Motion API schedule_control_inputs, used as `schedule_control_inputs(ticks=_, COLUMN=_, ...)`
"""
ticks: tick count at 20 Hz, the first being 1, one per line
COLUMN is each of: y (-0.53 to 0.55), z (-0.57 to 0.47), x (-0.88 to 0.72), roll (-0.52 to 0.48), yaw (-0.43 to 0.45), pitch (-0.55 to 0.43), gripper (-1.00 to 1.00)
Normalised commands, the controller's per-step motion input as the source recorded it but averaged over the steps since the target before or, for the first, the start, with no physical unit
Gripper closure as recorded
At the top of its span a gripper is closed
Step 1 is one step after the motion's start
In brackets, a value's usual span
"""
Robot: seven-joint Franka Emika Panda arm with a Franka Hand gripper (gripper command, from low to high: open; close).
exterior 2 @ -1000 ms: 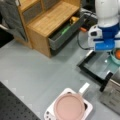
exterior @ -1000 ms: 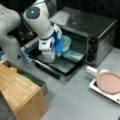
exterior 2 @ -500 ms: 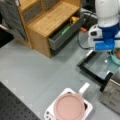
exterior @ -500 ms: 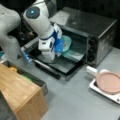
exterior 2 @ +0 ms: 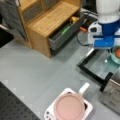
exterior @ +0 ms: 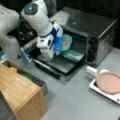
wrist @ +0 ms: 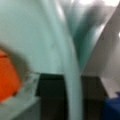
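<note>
Gripper (exterior: 60, 46) clamped on teal bowl (exterior: 67, 42) rim, orange item (exterior 2: 117, 53) inside. Bowl at toaster oven (exterior: 100, 32) mouth, above open door (exterior: 58, 65); not yet resting inside.

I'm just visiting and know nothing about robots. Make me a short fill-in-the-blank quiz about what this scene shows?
1. The gripper is at a teal bowl with something ____ in colour inside it.
2. The bowl sits at the mouth of the toaster oven, whose door is ____.
3. The pink pan rests on a ____ stove.
4. The wooden cabinet's drawer stands ____.

Missing words: orange; open; white; open
</note>
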Motion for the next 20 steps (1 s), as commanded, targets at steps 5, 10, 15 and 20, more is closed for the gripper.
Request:
schedule_control_inputs(ticks=5, y=-0.30, z=0.24, x=0.25, roll=-0.158, yaw=0.037, pitch=0.132, gripper=1.00)
schedule_control_inputs(ticks=10, y=-0.36, z=0.28, x=0.45, roll=-0.139, yaw=0.058, pitch=0.183, gripper=1.00)
schedule_control_inputs(ticks=15, y=-0.39, z=0.34, x=0.67, roll=-0.123, yaw=0.082, pitch=0.220, gripper=1.00)
schedule_control_inputs(ticks=20, y=-0.43, z=0.33, x=0.73, roll=-0.134, yaw=0.144, pitch=0.234, gripper=1.00)
